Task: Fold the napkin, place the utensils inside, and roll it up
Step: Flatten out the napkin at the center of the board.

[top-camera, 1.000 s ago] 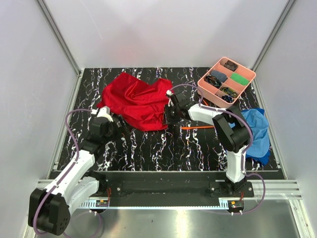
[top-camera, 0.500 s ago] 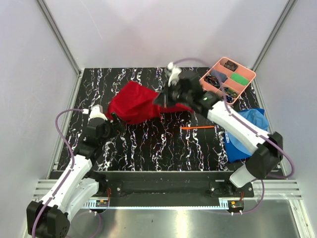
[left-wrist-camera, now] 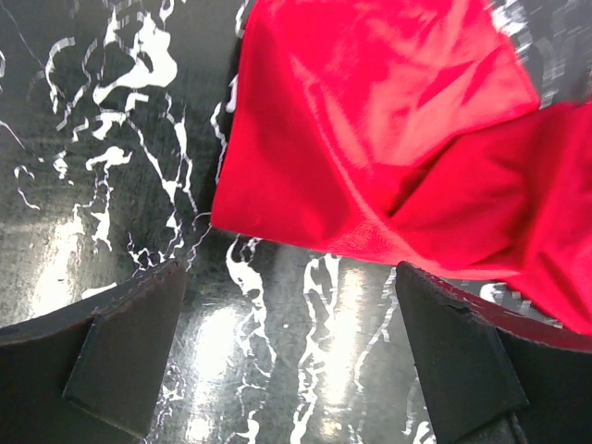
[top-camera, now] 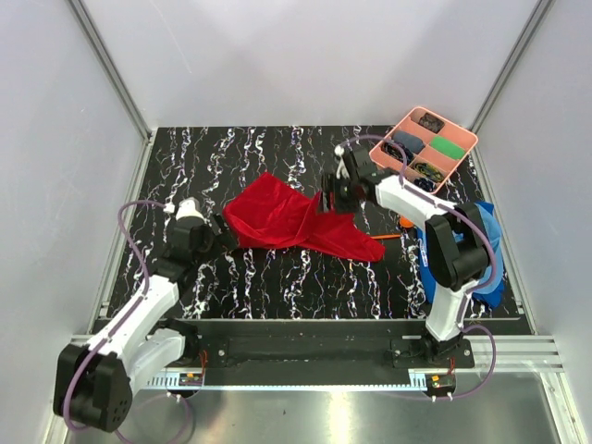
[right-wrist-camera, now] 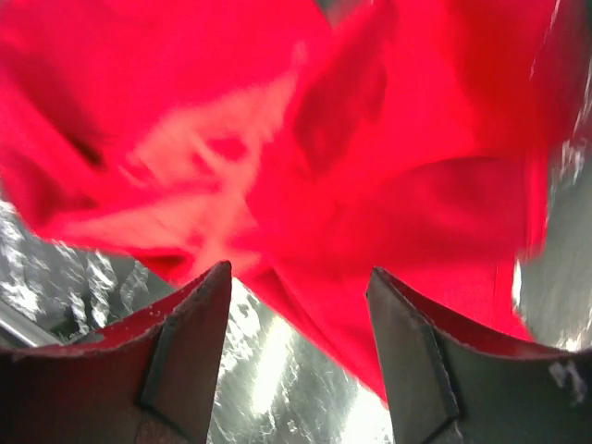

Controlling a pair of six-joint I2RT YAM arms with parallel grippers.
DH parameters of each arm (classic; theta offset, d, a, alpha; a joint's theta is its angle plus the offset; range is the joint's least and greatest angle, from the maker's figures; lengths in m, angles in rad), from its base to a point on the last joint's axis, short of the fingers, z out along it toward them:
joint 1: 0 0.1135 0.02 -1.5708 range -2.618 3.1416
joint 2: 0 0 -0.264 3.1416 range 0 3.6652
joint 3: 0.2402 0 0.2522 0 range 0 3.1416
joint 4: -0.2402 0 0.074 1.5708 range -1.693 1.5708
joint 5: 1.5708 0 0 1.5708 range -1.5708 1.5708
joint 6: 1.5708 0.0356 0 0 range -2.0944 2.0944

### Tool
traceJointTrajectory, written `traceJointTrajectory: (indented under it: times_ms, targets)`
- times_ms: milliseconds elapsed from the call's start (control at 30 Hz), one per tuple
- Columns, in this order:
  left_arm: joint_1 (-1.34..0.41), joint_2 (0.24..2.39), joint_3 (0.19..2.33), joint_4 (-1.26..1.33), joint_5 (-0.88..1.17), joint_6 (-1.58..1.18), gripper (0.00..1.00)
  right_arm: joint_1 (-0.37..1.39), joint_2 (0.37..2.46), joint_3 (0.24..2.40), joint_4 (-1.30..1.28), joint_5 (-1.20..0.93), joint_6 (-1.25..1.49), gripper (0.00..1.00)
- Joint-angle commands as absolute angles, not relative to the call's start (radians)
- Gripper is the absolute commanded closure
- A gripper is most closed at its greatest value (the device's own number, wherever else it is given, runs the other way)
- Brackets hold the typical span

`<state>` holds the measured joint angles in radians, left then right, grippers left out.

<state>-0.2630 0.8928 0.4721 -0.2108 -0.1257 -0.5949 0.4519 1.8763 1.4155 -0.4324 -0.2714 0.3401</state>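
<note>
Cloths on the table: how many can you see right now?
2. The red napkin lies crumpled mid-table. The blue cloth sits at the far right, partly covered by the robot. No other cloth shows, though something could be hidden under these.

Walls: plain white panels [top-camera: 305, 55] on three sides | corners: slanted aluminium posts [top-camera: 111, 65] | table [top-camera: 277, 277]: black, white marble veining, glossy glare | near edge: metal rail [top-camera: 305, 350], then what looks like brushed steel sheet [top-camera: 351, 416]
</note>
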Motion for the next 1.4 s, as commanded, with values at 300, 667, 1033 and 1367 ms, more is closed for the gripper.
traceJointTrajectory:
  times_ms: [300,667,1033,1367]
  targets:
    - [-0.265,1.137,0.472,-0.092,-0.173,-0.594,0.01,0.463,1.690,1.186,-0.371,-0.095,0.324,0.29]
    - [-0.265,1.386,0.566,0.050,-0.178,-0.586,0.56,0.436,1.793,1.301,-0.362,-0.121,0.273,0.29]
    - [-0.265,1.129,0.615,-0.150,-0.140,-0.586,1.00,0.425,1.746,1.267,-0.362,-0.127,0.235,0.28]
    - [-0.143,0.938,0.805,-0.388,-0.007,-0.502,1.00,0.417,1.700,1.236,-0.360,-0.117,0.201,0.26]
